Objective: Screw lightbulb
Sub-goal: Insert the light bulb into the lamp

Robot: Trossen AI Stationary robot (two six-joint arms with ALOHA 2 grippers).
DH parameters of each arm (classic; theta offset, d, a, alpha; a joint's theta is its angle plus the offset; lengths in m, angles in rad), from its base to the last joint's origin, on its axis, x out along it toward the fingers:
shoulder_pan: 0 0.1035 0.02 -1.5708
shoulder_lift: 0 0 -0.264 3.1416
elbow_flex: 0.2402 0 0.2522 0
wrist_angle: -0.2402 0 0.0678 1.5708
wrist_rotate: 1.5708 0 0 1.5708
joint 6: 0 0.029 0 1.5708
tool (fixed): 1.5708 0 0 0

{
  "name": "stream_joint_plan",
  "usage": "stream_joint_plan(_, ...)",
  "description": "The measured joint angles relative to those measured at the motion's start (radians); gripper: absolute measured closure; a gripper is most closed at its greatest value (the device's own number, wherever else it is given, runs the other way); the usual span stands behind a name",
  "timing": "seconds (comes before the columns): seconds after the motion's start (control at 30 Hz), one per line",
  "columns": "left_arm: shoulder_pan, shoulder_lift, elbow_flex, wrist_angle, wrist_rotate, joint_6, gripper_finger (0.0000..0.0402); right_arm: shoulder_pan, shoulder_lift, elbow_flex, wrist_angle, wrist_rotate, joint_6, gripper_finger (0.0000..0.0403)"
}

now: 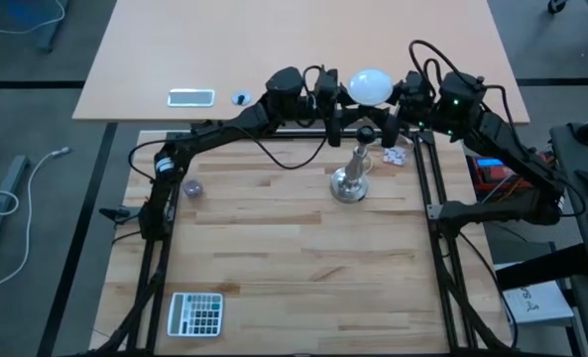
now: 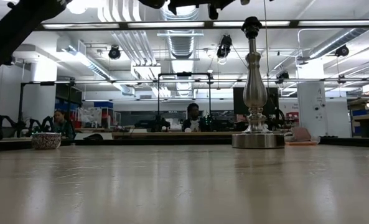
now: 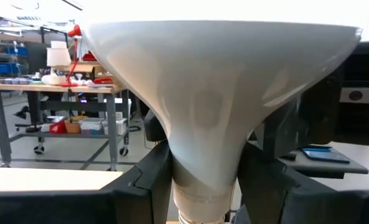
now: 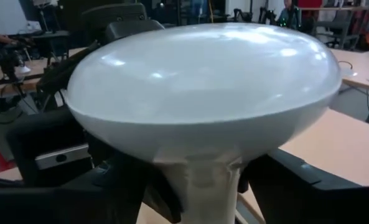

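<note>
The white frosted lightbulb (image 1: 370,86) hangs globe up above the table's far edge, filling the left wrist view (image 3: 215,93) and the right wrist view (image 4: 203,81). My left gripper (image 1: 341,99) reaches in from the left and is shut on it. My right gripper (image 1: 393,104) comes from the right. It is open, its fingers (image 4: 284,183) wide on either side of the bulb's neck, apart from it. The silver stand (image 1: 351,180) rests on its round base on the wood, nearer than the bulb, its dark socket (image 2: 251,26) on top. My left gripper pinches the bulb's narrow neck (image 3: 203,174), just above the screw base, between its two fingers (image 3: 148,183). The fingers lie level and come from the table's left. The bulb stands upright in the hold, globe up, lifted clear of the stand and the table.
A calculator (image 1: 195,313) lies near the front left corner. A small patterned bowl (image 1: 192,186) sits at the left, and some small cards (image 1: 394,156) lie right of the stand. A phone (image 1: 190,96) lies on the far desk. People sit beyond the table.
</note>
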Motion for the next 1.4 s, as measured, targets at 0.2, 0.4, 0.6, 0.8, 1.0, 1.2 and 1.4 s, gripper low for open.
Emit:
stream_joint_plan(0.2,-0.022,0.000,0.006,0.016,-0.047,0.000,0.0261,0.000,-0.005,0.000,0.003,-0.005,0.003,0.0193)
stream_joint_plan(0.4,-0.023,0.000,0.006,-0.010,-0.067,-0.002,0.0261,-0.007,-0.008,-0.002,-0.016,0.017,0.031,0.0201)
stream_joint_plan(0.6,-0.024,0.003,0.001,-0.048,-0.154,-0.002,0.0261,-0.018,-0.017,-0.011,-0.090,0.063,0.056,0.0161)
stream_joint_plan(0.8,-0.022,0.003,-0.003,-0.045,-0.217,-0.040,0.0261,-0.020,-0.050,-0.013,-0.132,0.080,0.088,0.0136)
stream_joint_plan(1.0,-0.018,-0.002,0.004,-0.033,-0.226,-0.049,0.0261,-0.020,-0.141,-0.014,-0.300,0.191,0.081,0.0148)
stream_joint_plan(1.2,-0.018,-0.010,0.040,-0.028,-0.225,-0.042,0.0261,-0.042,-0.203,-0.093,-0.499,0.250,0.164,0.0194)
stream_joint_plan(1.4,-0.017,-0.010,0.051,-0.046,-0.230,0.007,0.0261,-0.042,-0.208,-0.373,-0.457,0.262,0.260,0.0279)
